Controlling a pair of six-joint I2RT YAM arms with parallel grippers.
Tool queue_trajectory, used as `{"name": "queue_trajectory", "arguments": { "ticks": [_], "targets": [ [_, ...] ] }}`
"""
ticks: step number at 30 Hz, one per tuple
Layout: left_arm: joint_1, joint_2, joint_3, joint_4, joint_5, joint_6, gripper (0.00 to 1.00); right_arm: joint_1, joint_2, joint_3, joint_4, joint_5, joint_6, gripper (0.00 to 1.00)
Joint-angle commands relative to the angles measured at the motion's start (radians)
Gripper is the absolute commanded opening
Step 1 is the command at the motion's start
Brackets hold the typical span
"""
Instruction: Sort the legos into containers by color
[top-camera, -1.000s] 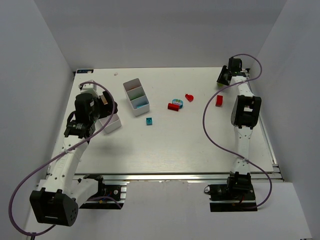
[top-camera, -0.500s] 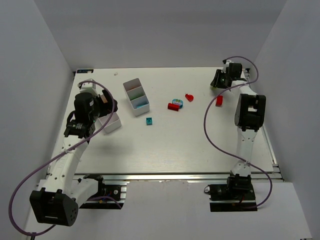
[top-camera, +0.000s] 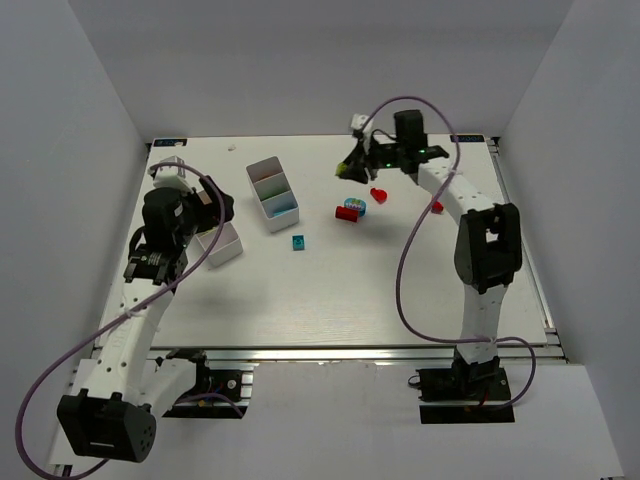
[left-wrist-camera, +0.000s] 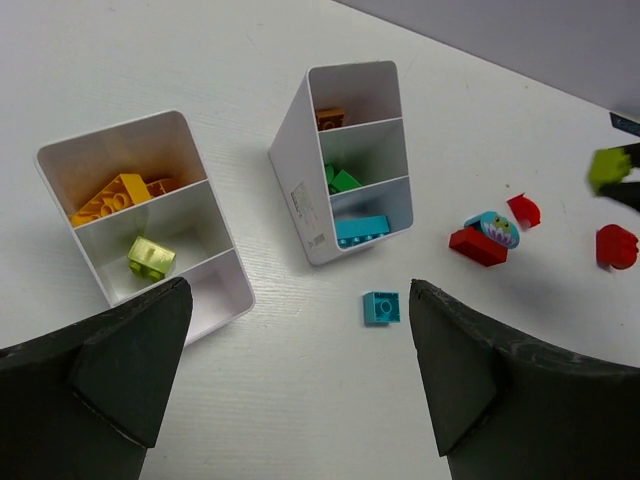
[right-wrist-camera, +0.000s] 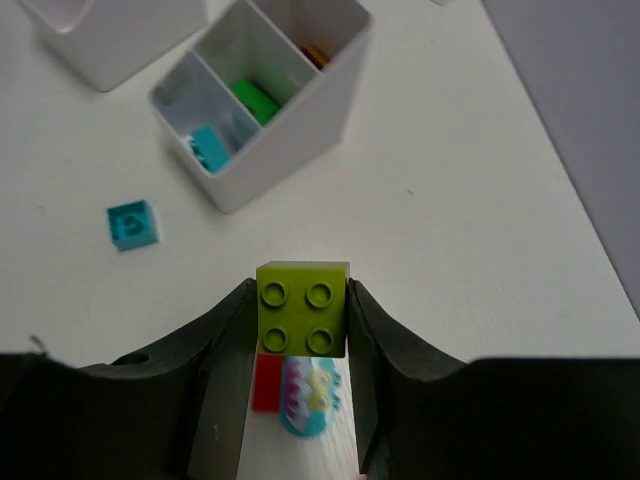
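My right gripper (top-camera: 352, 168) is shut on a lime brick (right-wrist-camera: 303, 308) and holds it in the air above the round multicoloured piece (right-wrist-camera: 310, 395) and a red brick (top-camera: 346, 213). The lime brick also shows in the left wrist view (left-wrist-camera: 609, 166). A teal brick (top-camera: 298, 241) lies loose on the table. One white bin (top-camera: 272, 193) holds brown, green and teal bricks. The other bin (left-wrist-camera: 150, 215) holds yellow bricks and a lime brick (left-wrist-camera: 150, 257). My left gripper (left-wrist-camera: 300, 400) is open and empty above the table, near that bin.
Two more red pieces lie on the table, one (top-camera: 378, 194) beside the round piece and one (top-camera: 437, 206) further right under the right arm. The left arm partly hides the left bin (top-camera: 228, 245) in the top view.
My right gripper has swung left from the far right corner along the back of the table to above the round piece. The left arm has shifted slightly.
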Motion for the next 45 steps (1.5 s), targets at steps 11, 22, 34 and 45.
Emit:
{"name": "queue_trajectory", "arguments": {
  "ticks": [11,22,34,45],
  "targets": [
    [0.005,-0.174,-0.082,0.001,0.045,-0.055,0.98,0.337,0.149,0.189,0.052,0.250,-0.202,0.00],
    [0.005,-0.253,-0.101,-0.087,-0.025,-0.064,0.98,0.416,0.183,0.235,0.176,0.158,-0.095,0.00],
    [0.005,-0.254,0.025,-0.215,-0.121,-0.097,0.98,0.544,0.249,0.148,0.652,0.150,0.303,0.01],
    [0.005,-0.280,0.057,-0.286,-0.121,-0.155,0.98,0.604,0.373,0.214,0.791,0.312,0.369,0.04]
  ]
}}
